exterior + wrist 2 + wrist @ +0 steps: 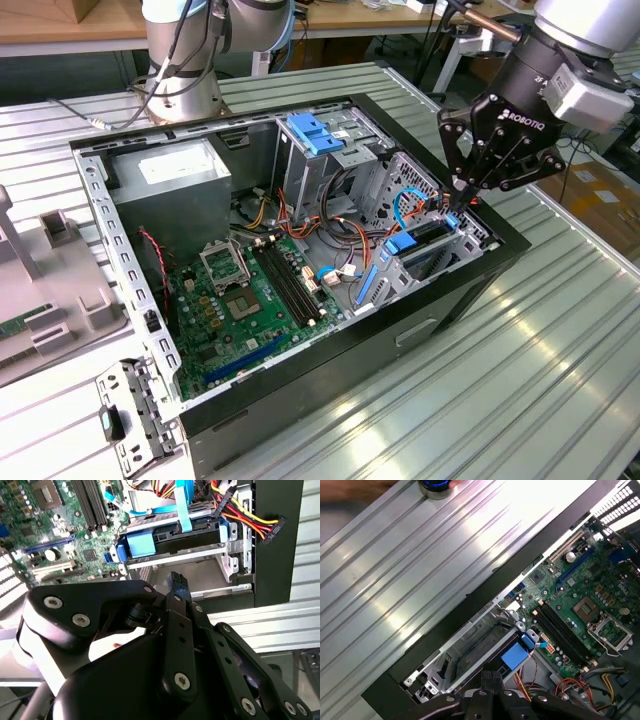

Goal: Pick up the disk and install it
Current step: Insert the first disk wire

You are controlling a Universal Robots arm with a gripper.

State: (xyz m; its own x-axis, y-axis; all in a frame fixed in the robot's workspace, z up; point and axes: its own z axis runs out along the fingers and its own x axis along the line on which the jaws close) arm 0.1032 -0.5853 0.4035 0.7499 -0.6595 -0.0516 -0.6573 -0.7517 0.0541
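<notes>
My hand (pixel 464 197), fingers pressed together and empty, hovers just above the disk (pixel 195 532) seated in the computer case (pixel 400 335) bay.

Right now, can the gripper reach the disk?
Probably yes. The gripper hangs right by the disk, the case is open, and nothing sits between them. Cables run close by, though.

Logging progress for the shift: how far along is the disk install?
Done, apparently: the disk sits in the case's drive bay, blue rails showing. In hand: nothing; the pincer is shut, empty, just by it. Left: whether it is fully seated cannot be told.
</notes>
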